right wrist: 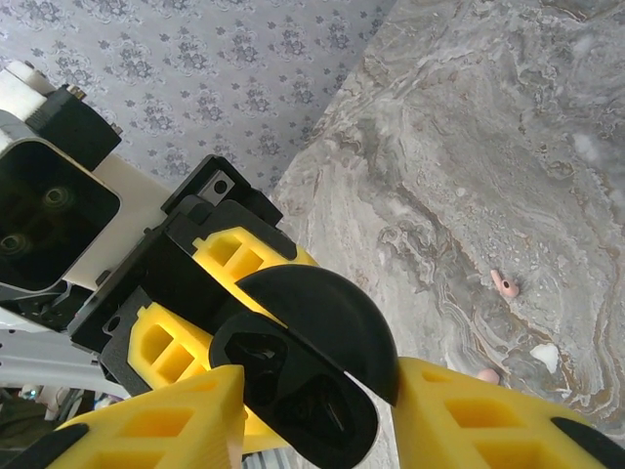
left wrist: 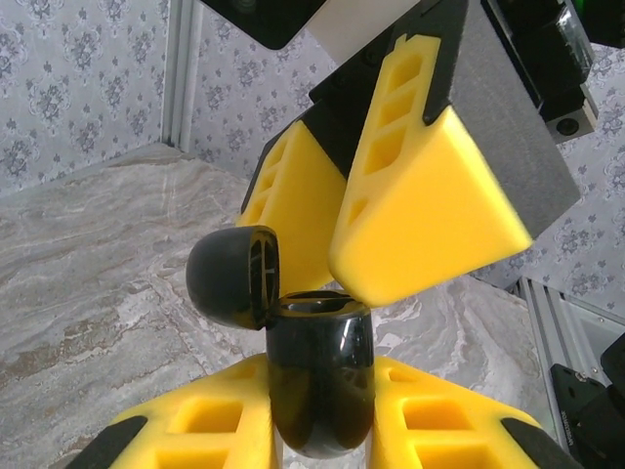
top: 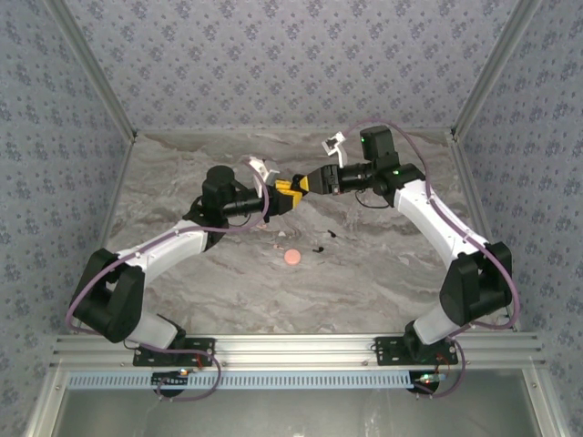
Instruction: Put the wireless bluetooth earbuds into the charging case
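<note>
The black charging case (left wrist: 320, 376) stands upright, with my left gripper (left wrist: 322, 420) shut on its body. Its lid (left wrist: 234, 277) hangs open to the left. From above, the case (right wrist: 312, 401) shows two empty wells beside its lid (right wrist: 327, 318). My right gripper (right wrist: 317, 376) is open, one yellow finger on each side of the case's open top; the right-hand finger (right wrist: 469, 420) touches the lid's edge. In the top view both grippers (top: 290, 194) (top: 303, 182) meet above mid-table. Two tiny black earbuds (top: 319, 248) (top: 331, 233) lie on the table below them.
A pink disc (top: 291, 258) lies on the marble table (top: 383, 273) near the earbuds. Small pink bits (right wrist: 505, 284) and a white one (right wrist: 545, 357) rest on the table surface. Patterned walls enclose the back and sides.
</note>
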`<state>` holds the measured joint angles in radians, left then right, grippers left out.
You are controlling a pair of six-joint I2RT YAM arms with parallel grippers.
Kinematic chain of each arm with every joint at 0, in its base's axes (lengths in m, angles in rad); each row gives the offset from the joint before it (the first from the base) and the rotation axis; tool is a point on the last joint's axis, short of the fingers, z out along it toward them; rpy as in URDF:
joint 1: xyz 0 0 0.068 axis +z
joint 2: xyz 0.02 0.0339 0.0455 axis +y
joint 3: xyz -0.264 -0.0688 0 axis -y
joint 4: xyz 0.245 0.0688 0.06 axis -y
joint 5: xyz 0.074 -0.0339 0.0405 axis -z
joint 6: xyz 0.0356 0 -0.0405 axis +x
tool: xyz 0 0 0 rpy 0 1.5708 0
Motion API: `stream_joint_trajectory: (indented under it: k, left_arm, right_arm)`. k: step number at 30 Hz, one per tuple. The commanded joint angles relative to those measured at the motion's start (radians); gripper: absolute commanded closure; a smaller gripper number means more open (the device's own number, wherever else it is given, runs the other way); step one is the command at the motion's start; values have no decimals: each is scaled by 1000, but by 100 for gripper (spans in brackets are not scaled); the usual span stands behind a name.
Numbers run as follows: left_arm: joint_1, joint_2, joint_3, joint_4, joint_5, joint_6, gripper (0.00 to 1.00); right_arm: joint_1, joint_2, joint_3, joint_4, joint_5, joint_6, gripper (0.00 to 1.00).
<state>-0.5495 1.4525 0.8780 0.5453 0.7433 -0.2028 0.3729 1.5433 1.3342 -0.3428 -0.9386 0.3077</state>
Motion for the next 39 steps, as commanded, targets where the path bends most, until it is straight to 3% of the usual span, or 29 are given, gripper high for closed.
stream_joint_trajectory:
  k: [1, 18, 30, 39]
  left_arm:
    - [-6, -25, 43, 31, 26, 0, 76]
    - [-7, -12, 66, 3, -5, -20, 72]
    - [-6, -9, 68, -52, 17, 8, 82]
    - [-8, -27, 26, 16, 102, 42, 82]
  right_arm:
    - [24, 15, 31, -39, -23, -27, 61]
    - [52, 23, 37, -73, -39, -67, 67]
    - [35, -13, 34, -79, 28, -62, 67]
    - [17, -32, 25, -98, 111, -55, 63]
